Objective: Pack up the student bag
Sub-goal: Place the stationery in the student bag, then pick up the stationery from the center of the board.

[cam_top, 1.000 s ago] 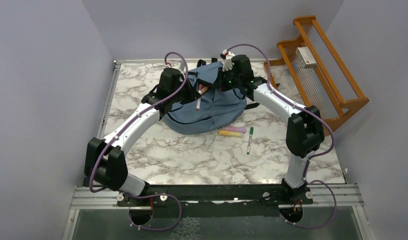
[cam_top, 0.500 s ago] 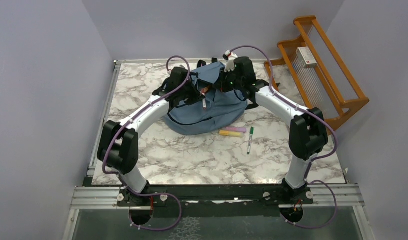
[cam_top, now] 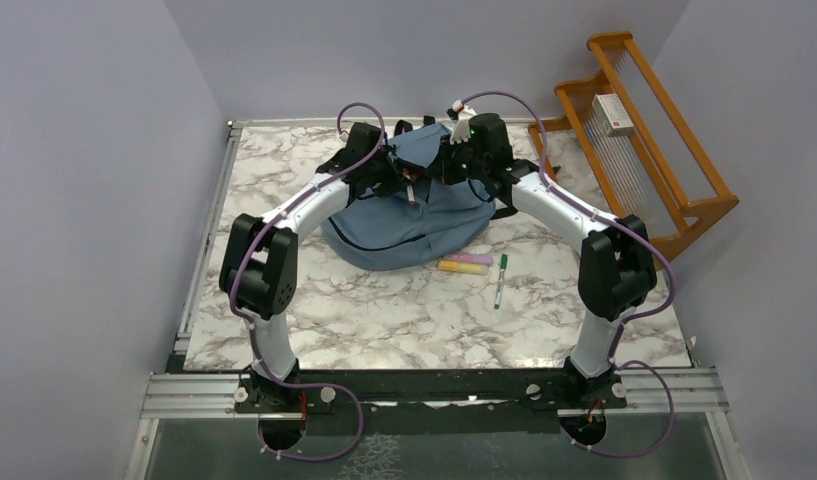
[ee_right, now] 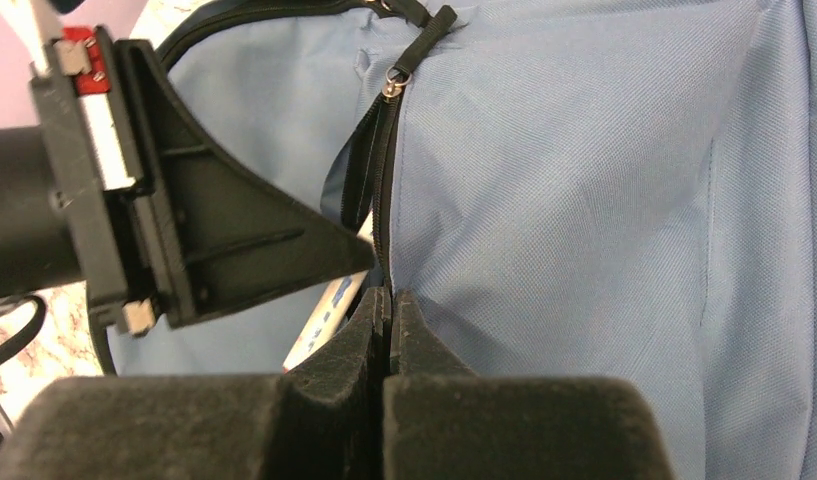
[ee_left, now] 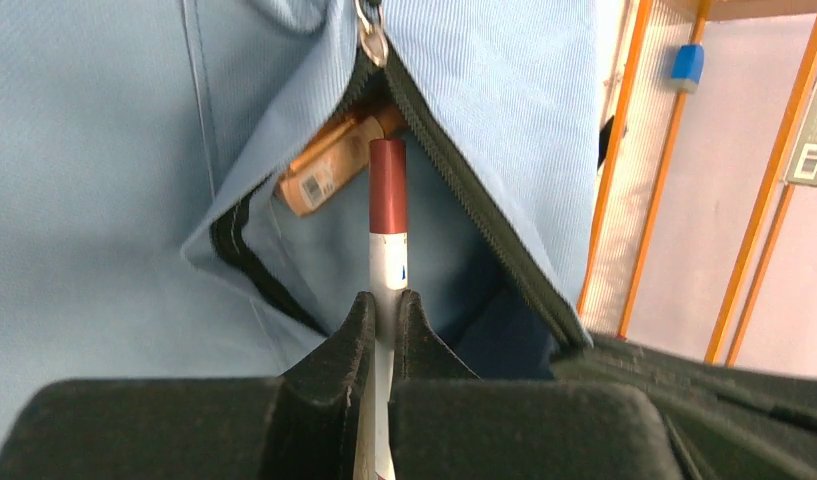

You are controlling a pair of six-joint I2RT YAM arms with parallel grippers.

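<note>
Student bag (cam_top: pixel 424 222) sits upper centre on the surface (cam_top: pixel 384 312); my left gripper (ee_left: pixel 387 300) clamps a red-capped marker (ee_left: pixel 388 200) at its open pocket, my right gripper (ee_right: pixel 389 296) pinches shut on its zipper edge.

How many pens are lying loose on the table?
3, all on the near side of the blue bag: a yellow highlighter, a purple highlighter beside it, and a green-capped marker to their right. The bag may hide others.

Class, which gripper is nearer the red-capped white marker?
Left. The left gripper is clamped on the red-capped white marker; the right gripper pinches the slate-blue fabric backpack beside it.
</note>
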